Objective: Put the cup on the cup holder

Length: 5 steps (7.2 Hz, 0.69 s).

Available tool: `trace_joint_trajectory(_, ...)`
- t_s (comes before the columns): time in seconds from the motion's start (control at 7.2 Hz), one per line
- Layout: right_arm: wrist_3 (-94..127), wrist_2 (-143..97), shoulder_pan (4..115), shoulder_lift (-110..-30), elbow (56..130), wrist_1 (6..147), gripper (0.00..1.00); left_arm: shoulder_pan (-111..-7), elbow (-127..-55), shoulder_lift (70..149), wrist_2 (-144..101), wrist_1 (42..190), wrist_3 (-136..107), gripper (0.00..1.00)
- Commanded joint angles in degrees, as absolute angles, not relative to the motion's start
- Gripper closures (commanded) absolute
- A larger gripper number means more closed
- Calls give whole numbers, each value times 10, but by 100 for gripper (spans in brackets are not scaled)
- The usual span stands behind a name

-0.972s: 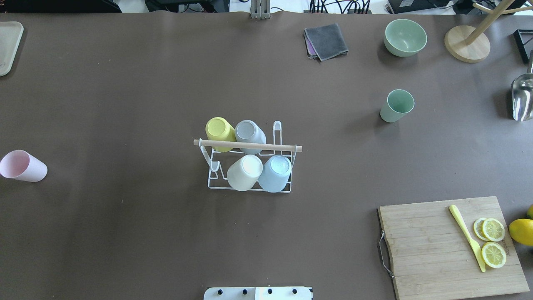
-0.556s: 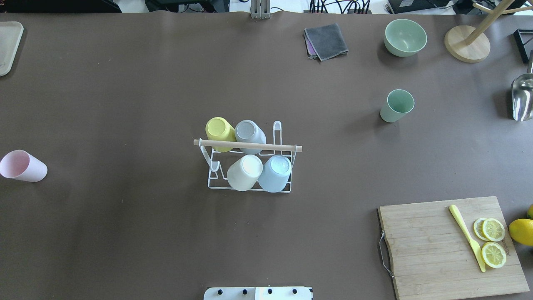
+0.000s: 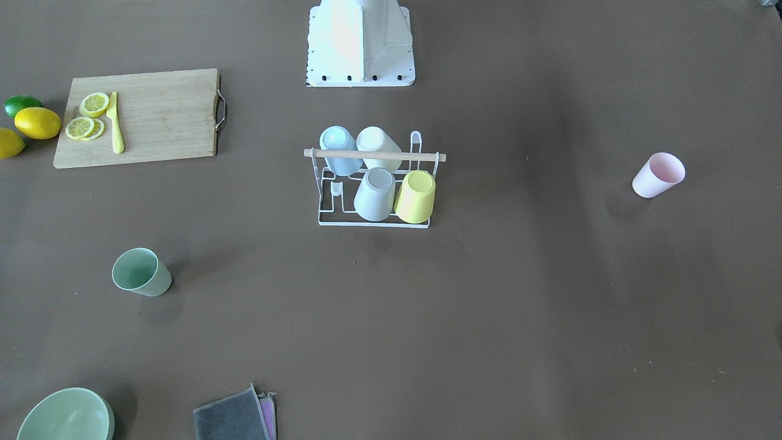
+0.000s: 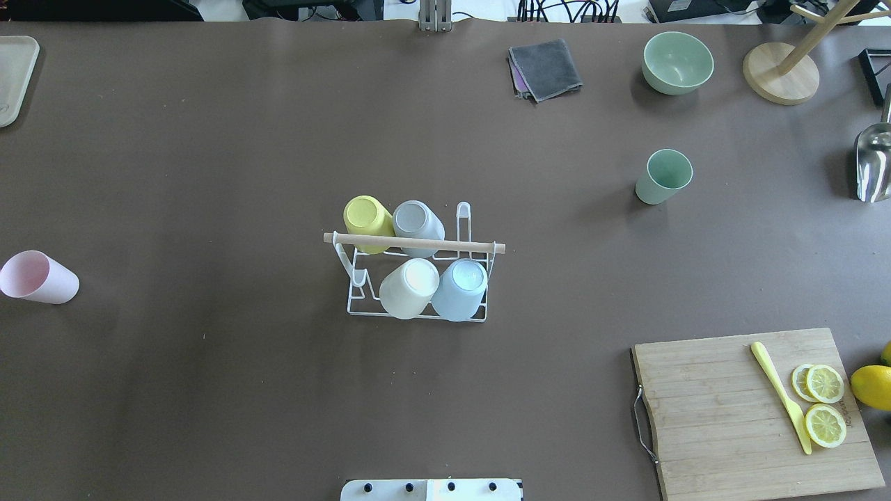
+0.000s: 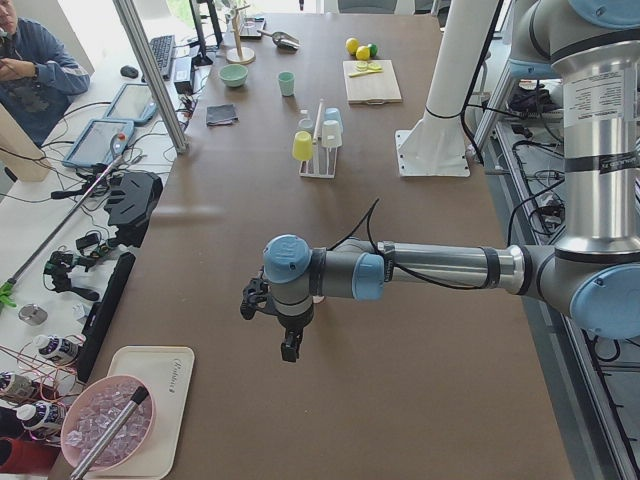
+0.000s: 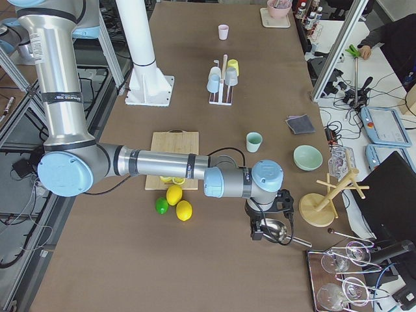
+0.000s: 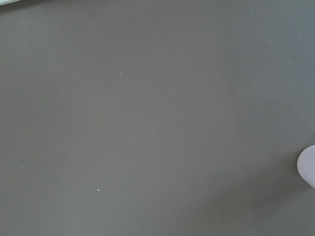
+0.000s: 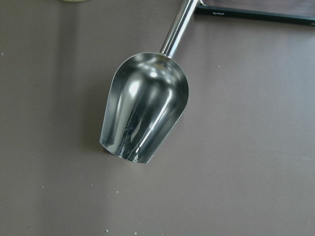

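The white wire cup holder with a wooden rod handle stands mid-table and also shows in the front view. It holds a yellow, a grey, a cream and a blue cup upside down, and two prongs are bare. A pink cup stands upright at the far left. A green cup stands upright at the right. My left gripper hangs over the table near the pink cup. My right gripper hangs over a metal scoop. I cannot tell whether either is open or shut.
A cutting board with lemon slices and a yellow knife lies at the front right, whole lemons beside it. A green bowl, a grey cloth and a wooden stand sit at the back right. A tray is back left.
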<state>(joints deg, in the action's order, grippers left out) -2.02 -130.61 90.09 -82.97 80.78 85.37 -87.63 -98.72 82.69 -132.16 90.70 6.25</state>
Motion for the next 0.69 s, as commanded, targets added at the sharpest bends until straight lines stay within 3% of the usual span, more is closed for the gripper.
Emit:
trace_joint_trajectory(0.0,-20,-1306,901,-831,808,853,0,-877,-987,826,-1322,907,63,1)
trace_joint_trajectory(0.56,-19,-1308,901,-832,812,853,0,-876,-985,824,-1322,907,62,1)
